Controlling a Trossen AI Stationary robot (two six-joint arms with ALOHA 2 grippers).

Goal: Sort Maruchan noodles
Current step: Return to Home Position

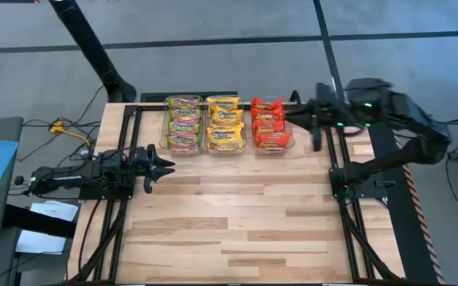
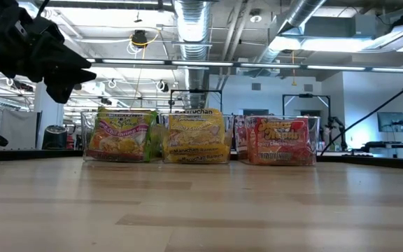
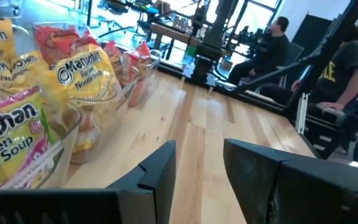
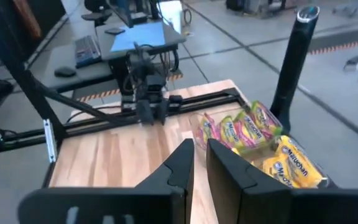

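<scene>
Seen from above, the left gripper (image 1: pixel 159 164) lies at nine o'clock of the table (image 1: pixel 237 230), its fingers spread apart and grasping nothing; at twelve o'clock three clear bins (image 1: pixel 165 131) stand side by side, touching or nearly so. The left bin holds the green-and-pink packets (image 1: pixel 184 123); the middle one the yellow packets (image 1: pixel 226 123); the right one the red-orange packets (image 1: pixel 269 125). At least three packets show in each bin; they overlap, so I cannot count more surely; none lies loose on the boards. The right gripper (image 1: pixel 302 121) hangs at two o'clock, just beside the red-orange bin; its own wrist view shows the fingers with a narrow gap between them, released and empty.

The packets look light and crinkly, the film probably slippery and the noodle block inside brittle; a gentle pinch across a sealed edge or a corner would likely suit better than a hard squeeze on the middle. The sorting appears done.
</scene>
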